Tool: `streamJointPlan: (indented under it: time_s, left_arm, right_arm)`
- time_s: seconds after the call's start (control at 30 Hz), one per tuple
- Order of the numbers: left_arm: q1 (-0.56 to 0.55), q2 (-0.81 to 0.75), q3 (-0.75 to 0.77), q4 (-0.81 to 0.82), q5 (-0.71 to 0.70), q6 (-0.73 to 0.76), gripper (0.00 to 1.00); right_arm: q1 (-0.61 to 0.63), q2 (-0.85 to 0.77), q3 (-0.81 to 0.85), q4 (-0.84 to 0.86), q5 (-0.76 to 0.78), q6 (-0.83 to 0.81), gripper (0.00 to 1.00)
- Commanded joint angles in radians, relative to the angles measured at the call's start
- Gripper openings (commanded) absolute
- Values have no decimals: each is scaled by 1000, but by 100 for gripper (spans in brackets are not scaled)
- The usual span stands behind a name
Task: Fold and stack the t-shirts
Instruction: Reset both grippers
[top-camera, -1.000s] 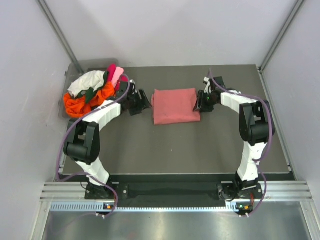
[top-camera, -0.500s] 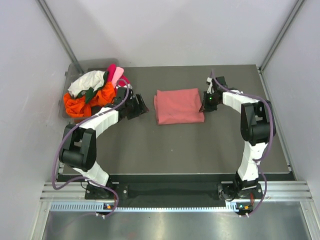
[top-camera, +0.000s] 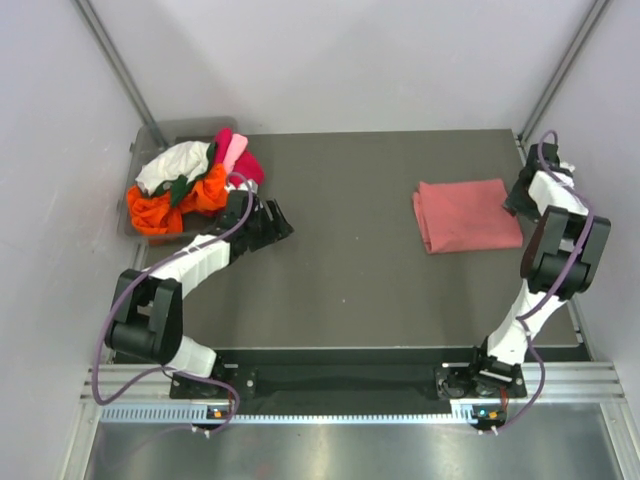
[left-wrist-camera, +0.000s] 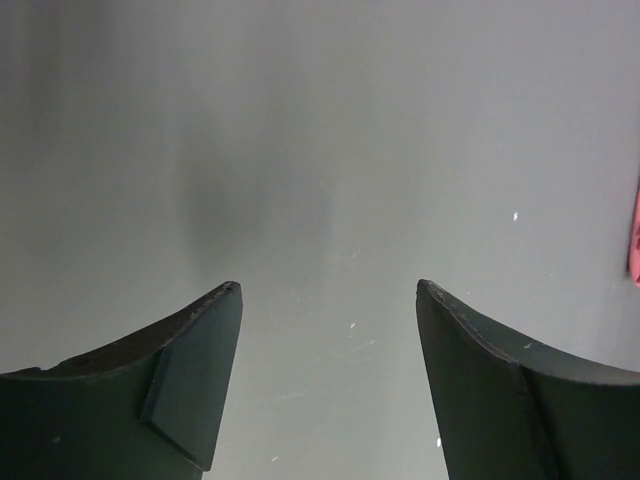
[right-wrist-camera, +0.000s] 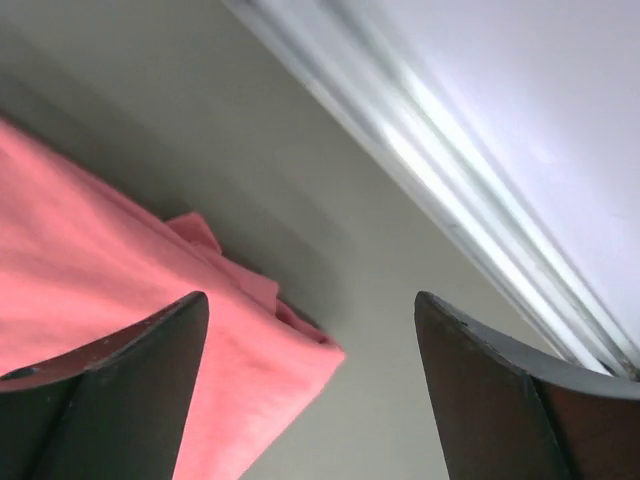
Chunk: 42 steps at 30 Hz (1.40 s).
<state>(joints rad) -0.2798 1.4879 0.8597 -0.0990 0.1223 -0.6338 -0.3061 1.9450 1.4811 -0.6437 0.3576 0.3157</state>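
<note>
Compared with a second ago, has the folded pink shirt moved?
Yes. The shirt has slid right, from the table's middle to near its right edge.

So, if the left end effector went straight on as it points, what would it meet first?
Likely bare table; the left end effector stands open over it, and the salmon-pink t-shirt shows only at the view's right edge, off that line.

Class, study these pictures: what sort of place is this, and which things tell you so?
Probably a robot test cell in a lab: left arm and right arm bolted to an aluminium rail, plain white enclosure walls, and a heap of crumpled t-shirts waiting for folding.
</note>
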Motion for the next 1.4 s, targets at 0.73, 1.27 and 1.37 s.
streamJointPlan:
  time_s: [0.73,1.27,1.37]
  left_arm:
    - [-7,-625,-439,180,-227,183,76]
    - [-6,-831,-653,326,-262,184,78]
    - [-6,-841,-649,314,-244,189,77]
  right_arm:
    - [466,-1116,-1017,838,-400,-90,100]
    - [467,-1187,-1228,975,-474,-63,100]
    - [466,-1187,-1223,961,-421,-38,100]
